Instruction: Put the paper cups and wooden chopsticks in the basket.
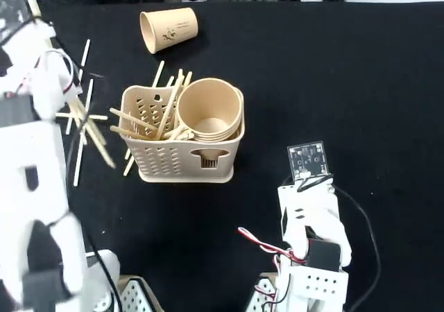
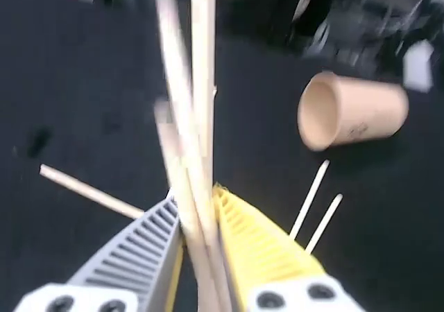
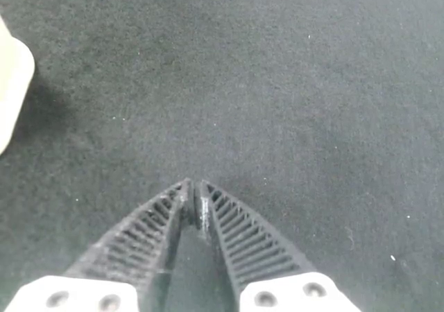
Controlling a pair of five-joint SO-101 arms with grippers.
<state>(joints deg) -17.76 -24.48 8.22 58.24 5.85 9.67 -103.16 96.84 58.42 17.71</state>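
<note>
Left gripper (image 2: 198, 222): clamped on wooden chopsticks (image 2: 193, 104) running out past its tips. We place the basket (image 1: 166, 163) at its four o'clock, high view. Right gripper (image 3: 194, 204): closed, empty.

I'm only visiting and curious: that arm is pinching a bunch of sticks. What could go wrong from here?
1. The left gripper pinches several wooden chopsticks that splay apart, so one could slip out on the way.
2. The basket already holds stacked cups and leaning sticks; new ones may snag or bounce out.
3. The remaining paper cup lies on its side and might roll if nudged.
</note>
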